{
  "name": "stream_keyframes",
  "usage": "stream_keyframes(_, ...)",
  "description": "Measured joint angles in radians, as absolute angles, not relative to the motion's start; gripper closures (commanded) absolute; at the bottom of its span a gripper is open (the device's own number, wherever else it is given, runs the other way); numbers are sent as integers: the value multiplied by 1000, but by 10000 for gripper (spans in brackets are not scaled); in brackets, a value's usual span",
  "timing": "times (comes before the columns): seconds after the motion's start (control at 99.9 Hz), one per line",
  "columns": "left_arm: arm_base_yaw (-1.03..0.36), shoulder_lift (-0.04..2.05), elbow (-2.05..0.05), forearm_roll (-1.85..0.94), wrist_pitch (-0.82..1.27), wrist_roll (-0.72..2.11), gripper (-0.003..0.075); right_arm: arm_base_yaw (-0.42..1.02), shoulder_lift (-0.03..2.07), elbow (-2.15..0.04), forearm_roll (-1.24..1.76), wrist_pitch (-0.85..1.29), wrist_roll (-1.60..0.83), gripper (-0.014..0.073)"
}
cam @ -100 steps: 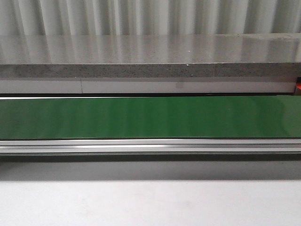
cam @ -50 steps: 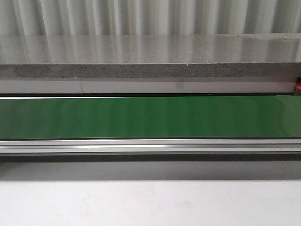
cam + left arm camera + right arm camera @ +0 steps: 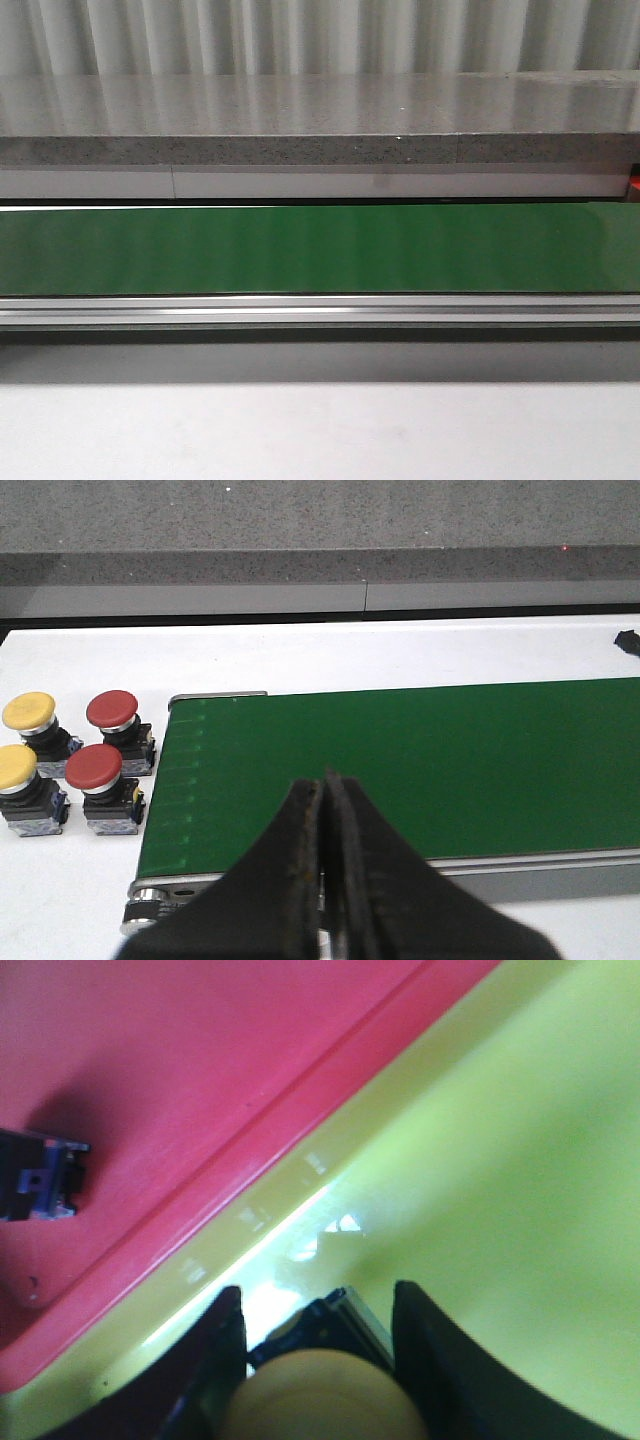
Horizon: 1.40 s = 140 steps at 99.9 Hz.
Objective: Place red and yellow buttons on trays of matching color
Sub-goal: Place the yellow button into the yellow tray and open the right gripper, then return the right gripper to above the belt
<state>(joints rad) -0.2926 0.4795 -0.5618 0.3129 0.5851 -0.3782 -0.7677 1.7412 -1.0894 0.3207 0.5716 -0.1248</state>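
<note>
While only the green belt is seen in front, the left gripper is pressed shut and empty; four buttons wait beside it. A yellow button is held between the right gripper fingers over the yellow tray. It should be let go gently.

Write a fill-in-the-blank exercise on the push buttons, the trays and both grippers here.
1. Beside the green conveyor belt stand two yellow-capped and two ____-capped push buttons.
2. The left gripper hangs over the belt with its fingers ____.
3. The right gripper holds a yellow-capped push button over the glossy ____ tray.

Missing words: red; shut; yellow
</note>
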Motion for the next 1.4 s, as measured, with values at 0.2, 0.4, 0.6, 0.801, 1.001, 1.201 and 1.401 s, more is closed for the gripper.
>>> stream_keyframes(0.2,-293,480,-562,313,585,-378,740,-768,1785,-1089,321,560,-123,340)
stream_keyframes(0.4,-293,480,-562,313,585,-378,740,-768,1790,-1089,321,560,-123,63)
stream_keyframes(0.6,-293,480,-562,313,585,-378,740,-768,1790,-1091,321,563,-123,-25)
stream_keyframes(0.801,-293,480,-562,313,585,-378,740,-768,1758,-1093,323,579,-123,-25)
stream_keyframes(1.001,-293,480,-562,313,585,-378,740,-768,1620,-1093,329,589,-121,-22)
stream_keyframes(1.201,-293,480,-562,313,585,-378,740,-712,1444,-1093,335,599,-121,-22)
stream_keyframes(1.401,-293,480,-562,313,585,-378,740,-541,1297,-1093,339,636,-152,-22)
